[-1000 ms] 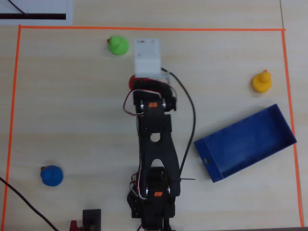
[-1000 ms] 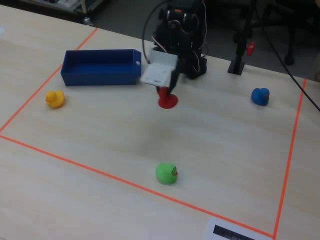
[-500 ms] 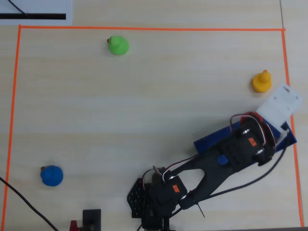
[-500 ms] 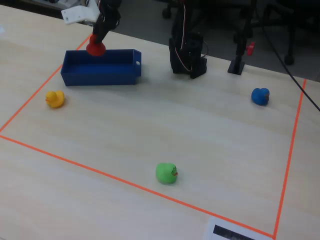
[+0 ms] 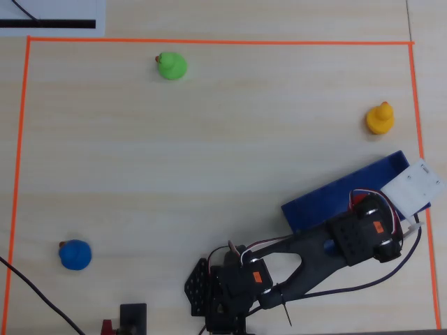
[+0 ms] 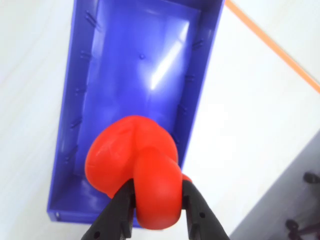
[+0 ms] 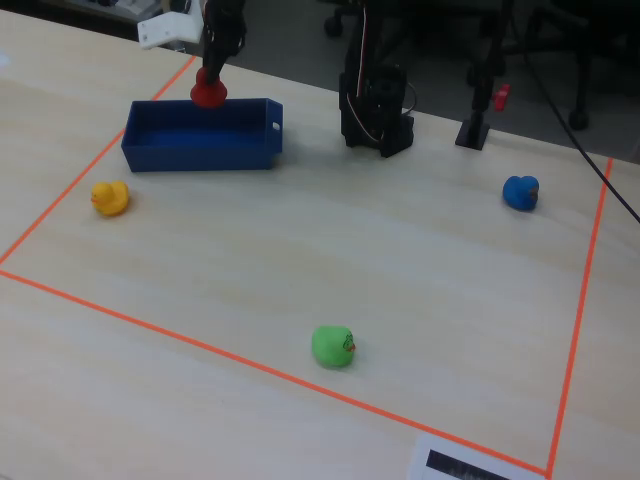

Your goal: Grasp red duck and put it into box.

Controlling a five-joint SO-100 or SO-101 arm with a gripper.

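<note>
Over the box [image 6: 140, 60] at the wrist view's centre, gripper [image 6: 159, 200] now hangs lower than half a second ago, fingers clamped on red duck [image 6: 135, 167]; release looks imminent.

A solid red duck [image 6: 132, 170] sits between black gripper fingers [image 6: 117, 212] above a glossy dark-blue box [image 6: 142, 65]. On the pale wood-grain table [image 5: 209, 139], inside an orange tape border [image 5: 209, 42], are a yellow duck [image 5: 379, 118] nearest the box, a green duck [image 5: 170, 66] and a blue duck [image 5: 74, 254].

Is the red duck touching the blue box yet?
Not yet. The wrist view shows the gripper pinching the duck over the box.
</note>
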